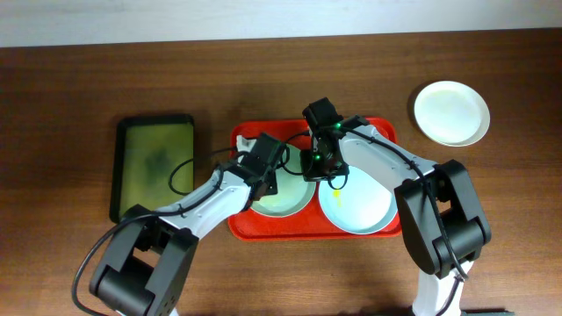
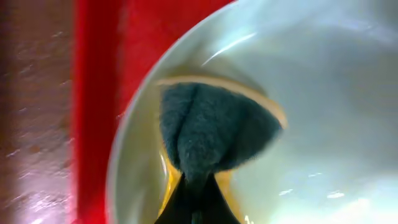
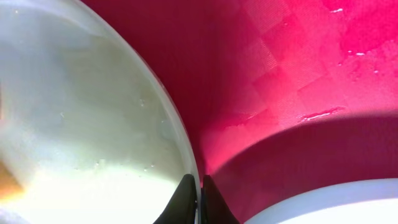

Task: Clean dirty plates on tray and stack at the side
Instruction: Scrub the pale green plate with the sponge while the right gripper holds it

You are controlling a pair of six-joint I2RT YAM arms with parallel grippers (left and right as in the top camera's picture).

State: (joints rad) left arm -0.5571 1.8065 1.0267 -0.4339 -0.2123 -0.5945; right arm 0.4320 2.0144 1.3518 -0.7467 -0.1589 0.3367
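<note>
The left arm reaches in from the near left. The left gripper [image 2: 198, 193] is closed on a sponge [image 2: 211, 127] that rests in the pale green plate [image 1: 285, 204]. The right arm bends over the red tray [image 1: 379, 132], and the right gripper [image 3: 194, 190] pinches this plate's right rim. The pale blue plate [image 1: 360, 211] lies beside it in the tray. The white plate [image 1: 450, 112] sits on the table at the far right, and an olive-green tray [image 1: 156, 167] at the left.

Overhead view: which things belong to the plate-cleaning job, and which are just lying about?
Job: large rectangular red plastic tray; round pale green plate; round pale blue plate; round white plate off the tray; grey-faced yellow sponge held by the left gripper.
Lying about: smaller black-rimmed olive-green tray.
</note>
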